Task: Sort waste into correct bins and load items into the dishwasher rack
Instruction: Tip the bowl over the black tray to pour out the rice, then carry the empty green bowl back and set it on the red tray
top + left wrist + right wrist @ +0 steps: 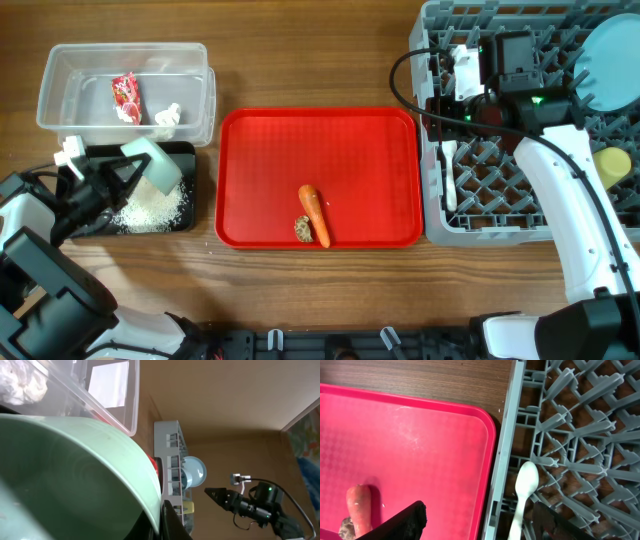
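My left gripper [135,175] is shut on the rim of the mint green bowl [160,165], tilted over the black tray [188,150], where white rice [150,208] lies. In the left wrist view the bowl [75,470] fills the frame at the jaws [162,525]. The clear tub [60,110] holds the wrapper [126,97] and tissue [167,117]. The carrot [314,213] and brown lump [302,229] lie on the red tray [300,150]. My right gripper [477,527] is open and empty over the rack's [480,232] left edge, above the white spoon [524,490]. The rack also holds the pale blue bowl and yellow cup [612,163].
The red tray sits between the bins and the rack, close against the rack's left wall. A black cable [400,90] loops from the right arm over the rack's corner. The pale blue bowl is in the rack's top right corner.
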